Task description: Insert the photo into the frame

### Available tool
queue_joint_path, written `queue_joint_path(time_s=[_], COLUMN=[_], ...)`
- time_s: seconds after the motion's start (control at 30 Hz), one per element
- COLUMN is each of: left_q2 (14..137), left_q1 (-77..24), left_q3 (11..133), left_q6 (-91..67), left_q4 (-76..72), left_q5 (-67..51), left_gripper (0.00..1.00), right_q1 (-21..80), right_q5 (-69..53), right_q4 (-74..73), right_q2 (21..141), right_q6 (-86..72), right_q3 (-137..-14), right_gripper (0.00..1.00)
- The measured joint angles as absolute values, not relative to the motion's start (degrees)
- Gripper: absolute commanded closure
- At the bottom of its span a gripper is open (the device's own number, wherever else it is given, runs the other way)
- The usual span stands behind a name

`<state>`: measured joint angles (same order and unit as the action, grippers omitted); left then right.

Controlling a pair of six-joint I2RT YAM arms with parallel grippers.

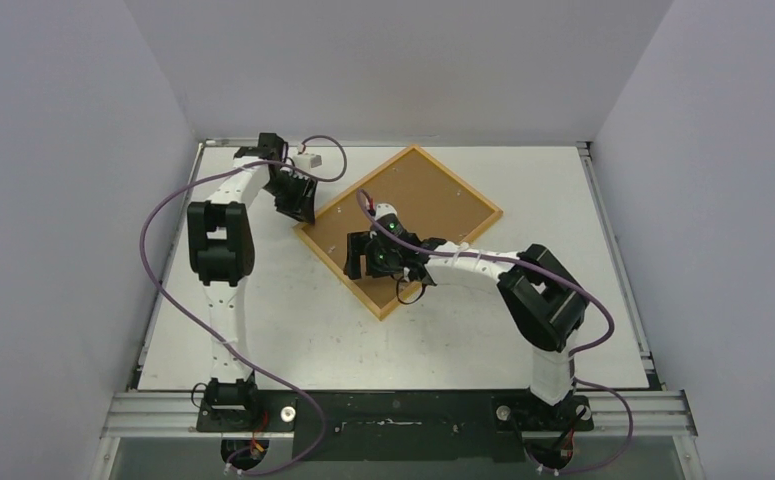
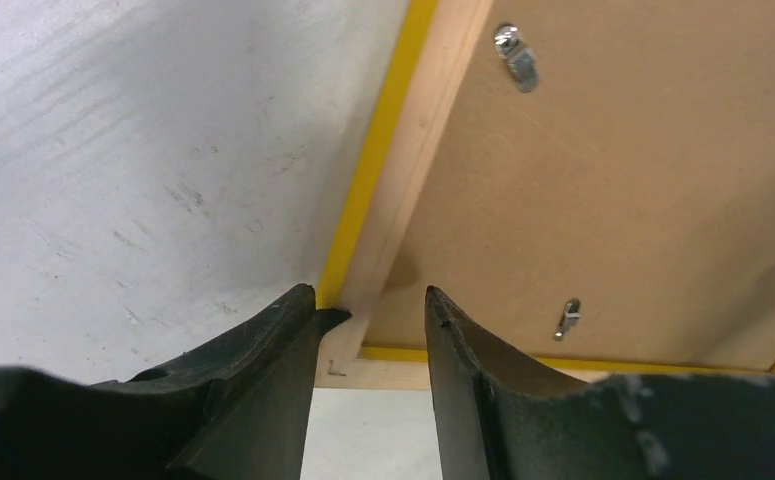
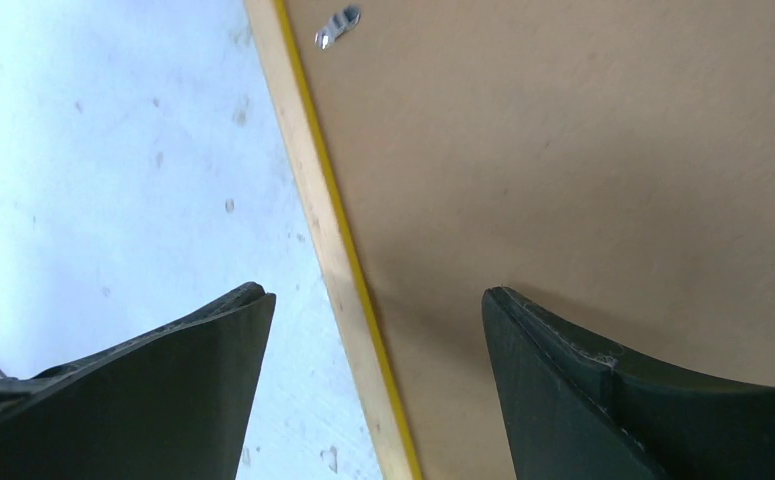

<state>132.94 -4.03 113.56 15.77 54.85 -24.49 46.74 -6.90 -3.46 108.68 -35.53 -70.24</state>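
Observation:
The frame (image 1: 460,180) lies face down and turned like a diamond on the white table, its pale wood back up and a yellow lip showing. A brown backing panel (image 1: 423,200) fills it. The photo is out of view. My left gripper (image 1: 298,205) is at the frame's left corner. In the left wrist view it (image 2: 368,297) stands open, fingers either side of the wooden rail (image 2: 433,110). My right gripper (image 1: 355,258) hovers over the lower-left side. In the right wrist view it (image 3: 373,295) is wide open, one finger over the table and the other over the panel (image 3: 563,150), with the rail (image 3: 298,170) between.
Small metal turn clips (image 2: 516,56) (image 2: 566,318) (image 3: 337,25) sit on the backing panel near the rails. Grey walls close in the table on three sides. A metal rail (image 1: 393,410) with both arm bases runs along the near edge. Purple cables loop beside each arm.

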Motion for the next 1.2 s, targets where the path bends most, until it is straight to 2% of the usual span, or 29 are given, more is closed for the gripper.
queue_joint_path(time_s=[0.1,0.23,0.37,0.87,1.03,1.2], left_q2=[134.0,134.0,133.4,117.4,114.9,114.9], left_q1=[-4.0,-4.0,-3.9,-4.1,-4.0,-4.0], left_q3=[113.5,113.3,111.5,84.7,80.6,80.6], left_q6=[16.1,16.9,17.8,22.8,22.9,22.2], left_q4=[54.2,53.3,52.0,48.9,49.2,49.2], left_q5=[-23.4,-23.0,-24.0,-28.4,-28.7,-28.7], left_gripper=[0.63,0.75,0.81,0.84,0.85,0.86], right_q1=[47.9,49.4,50.3,51.7,48.7,45.3], right_q5=[-8.0,-9.2,-11.3,-19.4,-23.7,-30.5], right_q4=[-2.2,-1.8,-1.0,-4.8,-5.7,-2.0], right_q2=[107.4,107.4,107.4,102.5,102.8,109.2], right_q6=[-35.9,-35.9,-35.9,-33.3,-28.9,-22.2], right_q3=[-67.0,-65.5,-64.7,-59.7,-64.0,-76.1], right_gripper=[0.24,0.27,0.29,0.32,0.28,0.26])
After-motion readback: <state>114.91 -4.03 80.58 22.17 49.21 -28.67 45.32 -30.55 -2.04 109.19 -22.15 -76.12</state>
